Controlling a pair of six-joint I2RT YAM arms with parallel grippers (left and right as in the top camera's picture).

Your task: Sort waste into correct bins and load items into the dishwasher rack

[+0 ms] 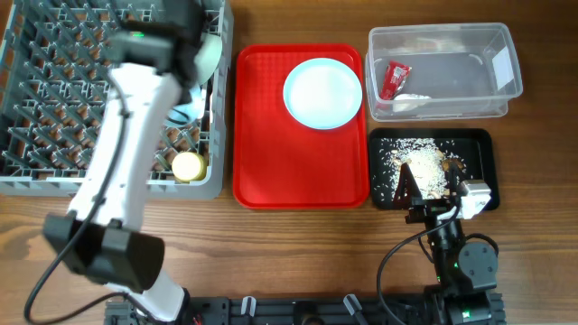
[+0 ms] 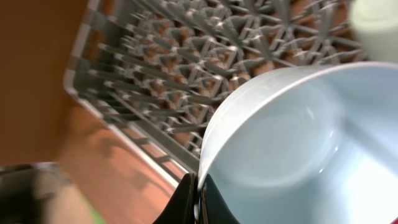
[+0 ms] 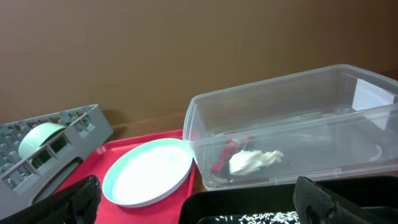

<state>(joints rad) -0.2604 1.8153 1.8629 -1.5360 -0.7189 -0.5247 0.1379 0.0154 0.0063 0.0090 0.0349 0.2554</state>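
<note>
The grey dishwasher rack [image 1: 54, 81] fills the far left. My left gripper [image 1: 194, 45] is over its right side, shut on the rim of a pale bowl [image 2: 292, 143], which stands on edge above the rack's pegs [image 2: 186, 74]. A small yellow cup [image 1: 188, 166] stands in the rack's near right corner. The pale blue-white plate [image 1: 323, 93] lies on the red serving tray [image 1: 271, 144]. The clear tub [image 1: 506, 54] holds the red wrapper [image 1: 395, 79] and the white scrap [image 1: 411, 102]. My right gripper [image 3: 205, 202] is open and empty over the near end of the black tray [image 1: 479, 149], which holds the crumbs [image 1: 424, 167].
My left arm stretches from the near left edge across the rack. A second pale rounded thing [image 2: 373, 25] shows in the rack beyond the held bowl. Bare wooden table lies in front of the rack and the red tray. The fork and spoon are not visible.
</note>
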